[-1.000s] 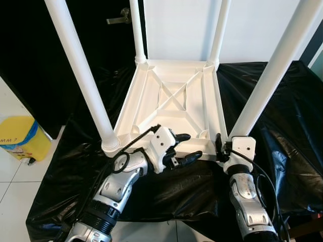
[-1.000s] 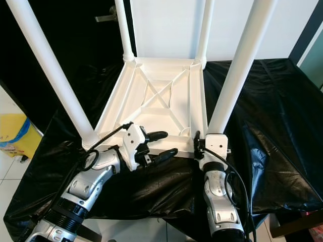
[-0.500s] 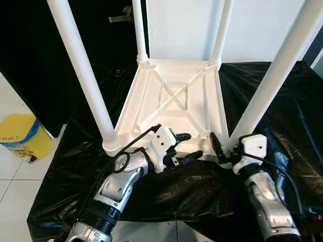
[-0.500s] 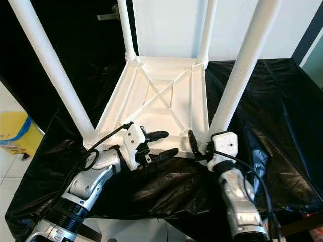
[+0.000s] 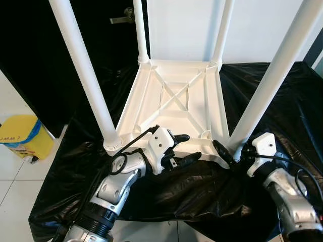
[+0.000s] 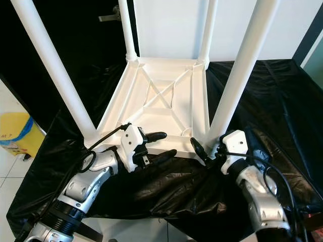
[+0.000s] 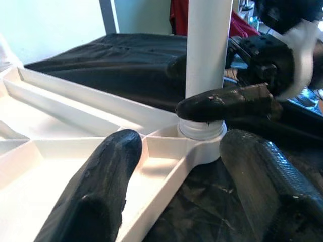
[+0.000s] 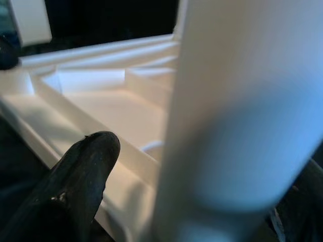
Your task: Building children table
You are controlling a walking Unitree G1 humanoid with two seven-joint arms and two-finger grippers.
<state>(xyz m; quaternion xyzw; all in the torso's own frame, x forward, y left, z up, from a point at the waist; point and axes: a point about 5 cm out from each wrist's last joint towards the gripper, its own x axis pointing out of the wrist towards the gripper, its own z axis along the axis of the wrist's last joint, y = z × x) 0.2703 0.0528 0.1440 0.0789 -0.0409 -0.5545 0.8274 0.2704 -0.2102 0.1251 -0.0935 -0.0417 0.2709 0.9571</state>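
Note:
A white children's table (image 5: 174,118) lies upside down on a black plastic sheet (image 5: 287,96), its legs pointing up. My left gripper (image 5: 193,146) is open and straddles the table's near rim: one of its fingers (image 7: 101,181) is over the underside, the other over the sheet. My right gripper (image 5: 233,150) is at the base of the near right leg (image 5: 267,85). It is open around that leg just above the collar, with one of its fingers (image 7: 227,103) across the front of the leg. In the right wrist view the leg (image 8: 242,101) stands close beside a black finger (image 8: 75,176).
The near left leg (image 5: 83,75) rises just left of my left arm. A yellow bin (image 5: 20,136) stands on the tiled floor at the left. A dark door with a handle (image 5: 121,17) and a white wall are behind the table.
My right forearm and wrist have swung out to the right around the near right leg, while the fingers stayed at its base. The left gripper has kept its place on the rim.

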